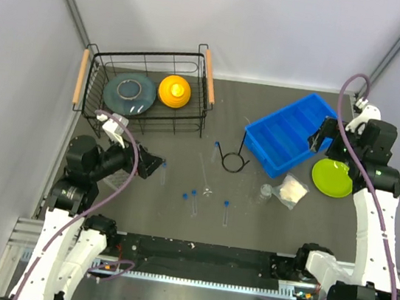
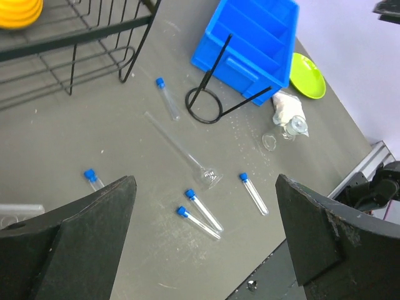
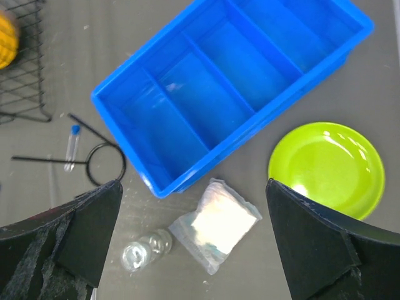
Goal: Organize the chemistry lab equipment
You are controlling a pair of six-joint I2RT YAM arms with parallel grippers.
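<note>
- Test tubes (image 2: pixel 253 194), blue-capped, lie scattered on the grey surface (image 1: pixel 161 215), near of centre. One more rests beside the black ring stand (image 2: pixel 215 67).
- The clear rack (image 2: pixel 19 212) is cut off at the left wrist view's edge and is faint under the left arm from above.
- The small vial (image 3: pixel 147 247) lies beside a plastic packet (image 3: pixel 215 225), near of the blue bin (image 3: pixel 206 94).
- Left claw (image 1: pixel 153 166) hangs gaping over the tubes; right claw (image 1: pixel 321 137) gapes above the bin's edge.
- The wire basket (image 1: pixel 210 68) fills the far left; the lime-green plate (image 1: pixel 332 177) sits right.
</note>
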